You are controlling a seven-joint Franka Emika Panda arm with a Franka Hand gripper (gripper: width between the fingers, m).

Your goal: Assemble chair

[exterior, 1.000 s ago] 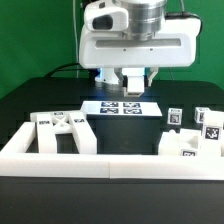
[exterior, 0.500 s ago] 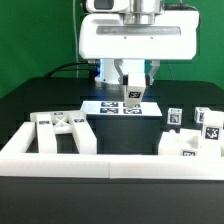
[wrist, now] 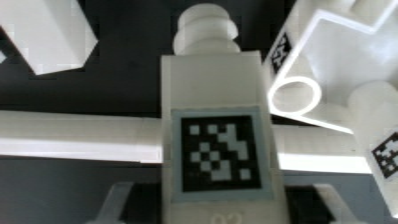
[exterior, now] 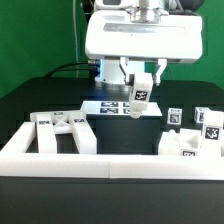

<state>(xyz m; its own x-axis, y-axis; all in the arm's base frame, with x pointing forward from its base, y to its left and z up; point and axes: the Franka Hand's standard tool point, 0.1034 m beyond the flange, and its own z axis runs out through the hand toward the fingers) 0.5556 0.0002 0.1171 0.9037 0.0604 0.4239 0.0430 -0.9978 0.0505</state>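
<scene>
Closed tight on a tagged square post [exterior: 140, 98], the hand [exterior: 140, 80] is carrying and turning it in the air above the marker board [exterior: 105, 107], so fitting it to the chair likely comes next

I cannot see where the gripper [exterior: 140, 86] meets the square post [wrist: 217, 120], whose held end runs off the wrist view's edge (the white parts [wrist: 338, 70] around it are cropped too), and the small blocks [exterior: 208, 123] at the exterior view's right show patterns too small to read.
</scene>
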